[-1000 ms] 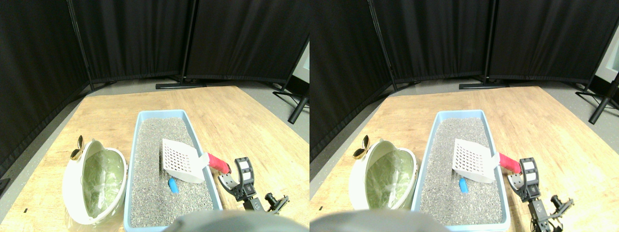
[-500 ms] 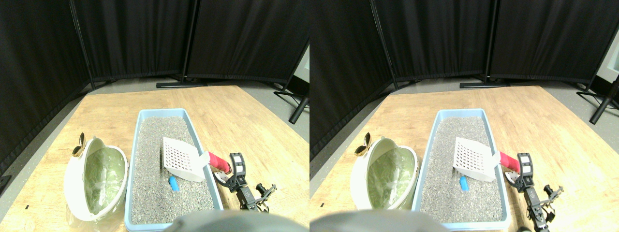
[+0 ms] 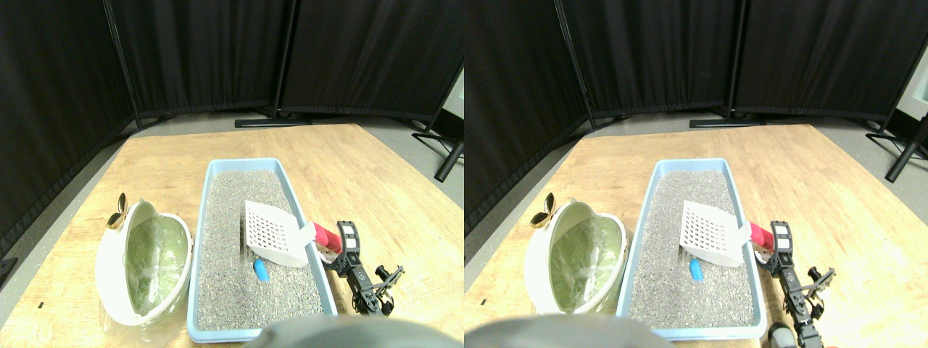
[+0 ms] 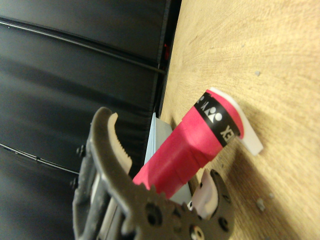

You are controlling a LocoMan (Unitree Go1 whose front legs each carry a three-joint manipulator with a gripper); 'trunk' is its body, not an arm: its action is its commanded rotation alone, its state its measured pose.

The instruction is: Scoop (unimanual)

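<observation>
Scoop (image 3: 274, 236) count on my feed: one, white and slotted, lying in the one blue tray (image 3: 210, 190) of grey litter (image 3: 232, 217). Its blade rests on the litter toward the tray's right side, and its red wrapped handle (image 3: 327, 238) sticks out over the tray's right rim, above the table (image 3: 167, 156).

One right claw (image 3: 339, 246) in play, sitting right at that handle. On the wrist cam the red handle (image 4: 192, 145) runs between the two dark jaws, one toothed jaw on one side and a shorter one on the other. They look spread around it with some gap on the toothed side, so I'd call the claw wide around the handle and not gripping it. There's a black band near the handle's end, and a white tip past that.

One small blue piece (image 3: 260, 271) lies on the litter, just beside the scoop's near edge, toward me.

One white bin (image 3: 109, 257) with a clear liner stands left of the tray, close alongside it. It has a little gold ornament (image 3: 116, 215) on its far rim.

Black curtains (image 3: 203, 51) close off the back, with a stand leg (image 3: 448, 161) at the right.
</observation>
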